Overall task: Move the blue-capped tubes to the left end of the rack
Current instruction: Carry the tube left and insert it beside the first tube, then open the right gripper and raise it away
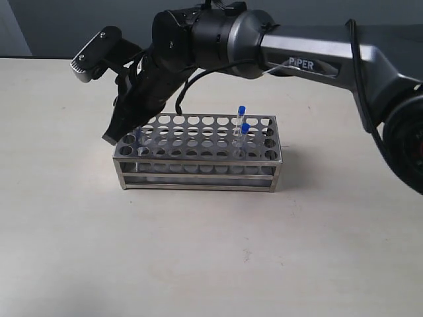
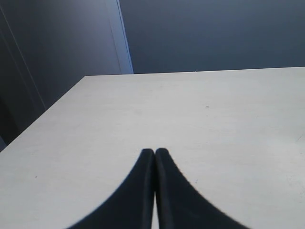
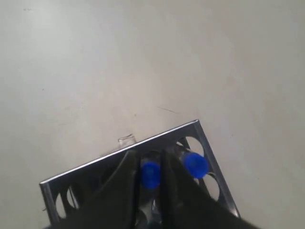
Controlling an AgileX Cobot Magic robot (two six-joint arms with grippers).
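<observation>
The steel rack stands mid-table. Two blue-capped tubes stand upright in holes towards its right end. My right gripper has reached across to the rack's left end. In the right wrist view my right gripper is shut on a blue-capped tube that sits in a hole by the rack's corner. Another blue-capped tube stands in the hole beside it, clear of the fingers. My left gripper is shut and empty over bare table; the exterior view does not show it.
The right arm stretches over the rack from the right. The clear bottom end of a tube shows just beyond the rack's edge. The table's far edge meets a dark wall.
</observation>
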